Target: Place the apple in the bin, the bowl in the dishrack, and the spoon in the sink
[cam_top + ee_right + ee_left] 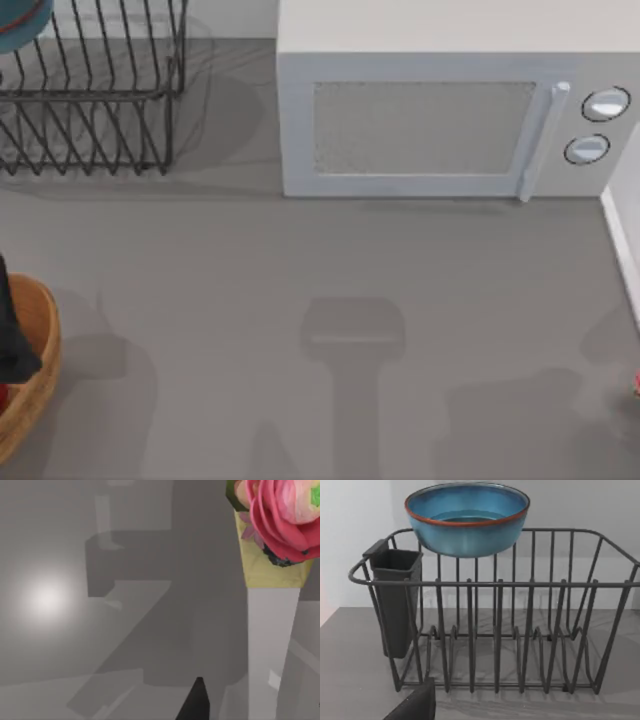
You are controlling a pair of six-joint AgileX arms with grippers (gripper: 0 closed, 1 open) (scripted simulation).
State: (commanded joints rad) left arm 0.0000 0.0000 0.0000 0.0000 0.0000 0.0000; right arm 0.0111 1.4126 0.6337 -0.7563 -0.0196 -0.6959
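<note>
L tool [415, 705] well apart from bowl [466, 520] at dishrack [520, 630] far rim.

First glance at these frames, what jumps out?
The blue bowl sits high at the far side of the black dishrack, which stands at the table's far left. A white microwave stands along the back, right of the rack. The right wrist view catches a pink flower in a yellow holder.
</note>
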